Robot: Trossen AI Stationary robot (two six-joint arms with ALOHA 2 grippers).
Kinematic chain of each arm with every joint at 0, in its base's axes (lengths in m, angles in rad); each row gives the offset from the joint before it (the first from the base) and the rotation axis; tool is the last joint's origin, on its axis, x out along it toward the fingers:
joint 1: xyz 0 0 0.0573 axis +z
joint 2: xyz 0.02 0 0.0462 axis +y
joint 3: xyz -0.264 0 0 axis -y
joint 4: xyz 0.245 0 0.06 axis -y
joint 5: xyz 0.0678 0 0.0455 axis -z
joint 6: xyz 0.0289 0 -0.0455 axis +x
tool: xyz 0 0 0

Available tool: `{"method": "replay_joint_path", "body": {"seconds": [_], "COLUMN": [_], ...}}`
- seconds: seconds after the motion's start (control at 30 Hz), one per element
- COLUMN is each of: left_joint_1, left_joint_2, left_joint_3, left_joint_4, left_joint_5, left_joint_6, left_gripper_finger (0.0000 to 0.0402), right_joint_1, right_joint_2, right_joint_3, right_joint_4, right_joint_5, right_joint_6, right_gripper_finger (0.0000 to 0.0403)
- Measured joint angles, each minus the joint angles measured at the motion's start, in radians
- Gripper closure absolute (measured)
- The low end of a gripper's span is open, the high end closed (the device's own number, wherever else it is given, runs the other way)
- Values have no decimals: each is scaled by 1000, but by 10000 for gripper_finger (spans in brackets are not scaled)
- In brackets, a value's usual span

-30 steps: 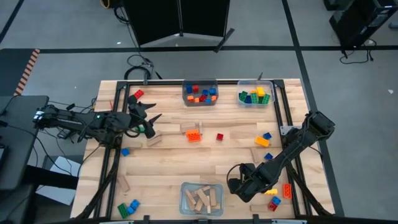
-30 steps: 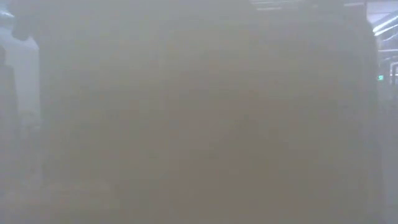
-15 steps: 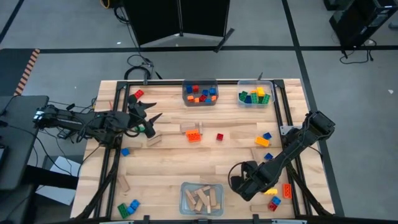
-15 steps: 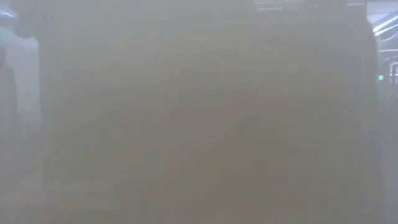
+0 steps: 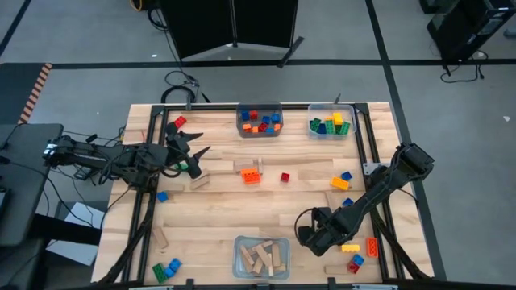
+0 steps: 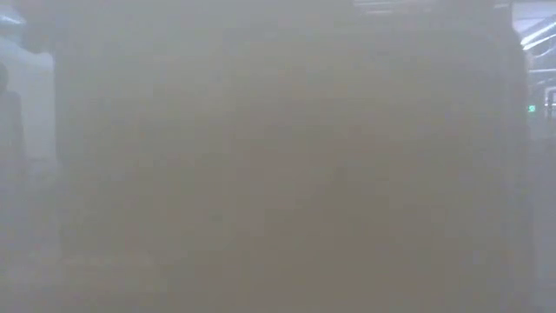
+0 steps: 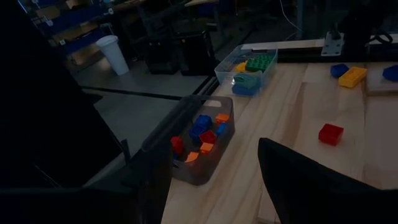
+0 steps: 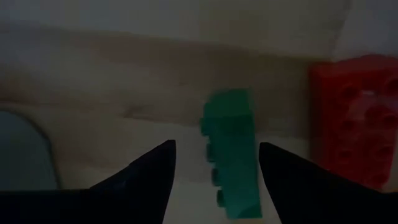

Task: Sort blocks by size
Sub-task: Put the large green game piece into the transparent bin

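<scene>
Step in hand: right claw (image 8: 214,165) spread, straddling green brick (image 8: 233,149) beside red brick (image 8: 354,118); next, lower and pinch.

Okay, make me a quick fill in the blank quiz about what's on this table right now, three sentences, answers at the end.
1. The clear plastic bin at the table's near edge holds tan ____ blocks.
2. Between the right gripper's open fingers lies a studded plastic brick coloured ____.
3. The large studded brick beside it is ____.

Missing words: wooden; green; red
</scene>
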Motion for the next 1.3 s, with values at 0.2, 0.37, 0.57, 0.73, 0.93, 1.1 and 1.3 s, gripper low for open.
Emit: {"method": "replay_joint_path", "body": {"seconds": [0.2,0.37,0.57,0.73,0.93,1.1,1.3], "left_joint_1": [0,0,0,0,2,45,80], "left_joint_2": [0,0,0,0,0,11,47], "left_joint_3": [0,0,0,0,0,0,-1], "left_joint_4": [-1,-2,-3,-2,1,41,111], "left_joint_5": [0,0,0,0,0,0,32], "left_joint_6": [0,0,1,0,0,-1,114], "left_gripper_finger": [161,161,161,161,161,161,161], "right_joint_1": [1,-2,-23,-36,-59,-176,-482], "right_joint_2": [0,-4,-4,-3,-64,-233,-460], "right_joint_3": [-41,-95,-100,-98,-49,-49,-48], "right_joint_4": [22,106,97,124,78,-110,-288], "right_joint_5": [-37,-64,-89,-76,104,223,301], "right_joint_6": [5,5,0,-4,-88,-240,-688], "right_gripper_finger": [160,176,238,299,299,299,299]}}
